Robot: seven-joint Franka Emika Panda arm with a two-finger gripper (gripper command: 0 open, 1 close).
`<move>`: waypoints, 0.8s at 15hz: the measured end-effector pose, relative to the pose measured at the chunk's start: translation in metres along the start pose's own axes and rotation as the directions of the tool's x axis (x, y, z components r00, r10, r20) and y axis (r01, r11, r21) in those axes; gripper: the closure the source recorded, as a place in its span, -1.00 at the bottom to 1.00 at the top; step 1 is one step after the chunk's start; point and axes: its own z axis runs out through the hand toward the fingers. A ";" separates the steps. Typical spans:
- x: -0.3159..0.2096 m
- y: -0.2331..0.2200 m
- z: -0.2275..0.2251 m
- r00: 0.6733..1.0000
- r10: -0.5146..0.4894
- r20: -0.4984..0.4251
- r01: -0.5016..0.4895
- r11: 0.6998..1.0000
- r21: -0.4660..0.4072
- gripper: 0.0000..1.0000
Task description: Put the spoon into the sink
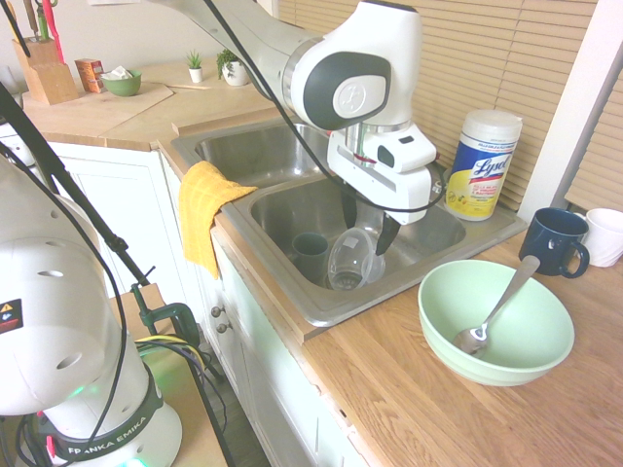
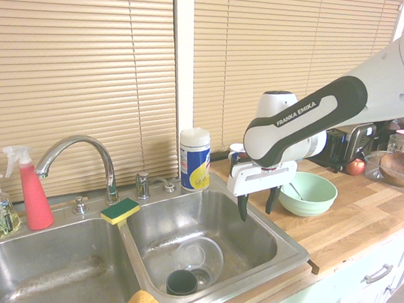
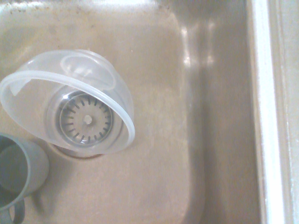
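Note:
The silver spoon (image 1: 498,309) leans inside a pale green bowl (image 1: 487,350) on the wooden counter, its small oval end down in the bowl and its handle up over the rim; it also shows as a thin spoon (image 2: 295,191) in the second exterior view. My gripper (image 1: 368,222) hangs open and holds nothing, above the sink's (image 1: 282,199) basin nearer the bowl. It is left of the bowl and apart from the spoon. From the other side, the gripper (image 2: 255,205) hovers over the sink's (image 2: 258,239) right basin. The wrist view looks down at the sink floor (image 3: 163,163).
A clear plastic container (image 1: 350,261) and a grey-green cup (image 1: 311,255) lie in that basin. A Lysol wipes tub (image 1: 482,163) stands behind the sink and a dark blue mug (image 1: 555,241) beyond the bowl. A yellow cloth (image 1: 206,209) drapes over the sink's front rim.

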 end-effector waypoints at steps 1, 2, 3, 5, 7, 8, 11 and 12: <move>0.000 0.000 0.000 1.000 0.000 0.000 0.000 1.000 0.000 -1.00; 0.000 0.000 0.001 1.000 -0.001 -0.001 0.001 1.000 0.001 -1.00; -0.001 -0.001 0.001 1.000 -0.003 -0.008 0.003 1.000 0.005 -1.00; 0.000 -0.003 -0.003 1.000 -0.004 -0.028 0.005 1.000 0.021 -1.00; 0.002 -0.001 -0.012 0.998 -0.001 -0.059 0.003 0.999 0.045 -1.00; 0.002 0.003 -0.017 0.997 0.003 -0.076 0.001 0.999 0.054 -1.00; 0.001 0.022 -0.033 0.990 0.021 -0.142 -0.009 0.996 0.088 -1.00; 0.001 0.030 -0.039 0.986 0.034 -0.163 -0.017 0.995 0.103 -1.00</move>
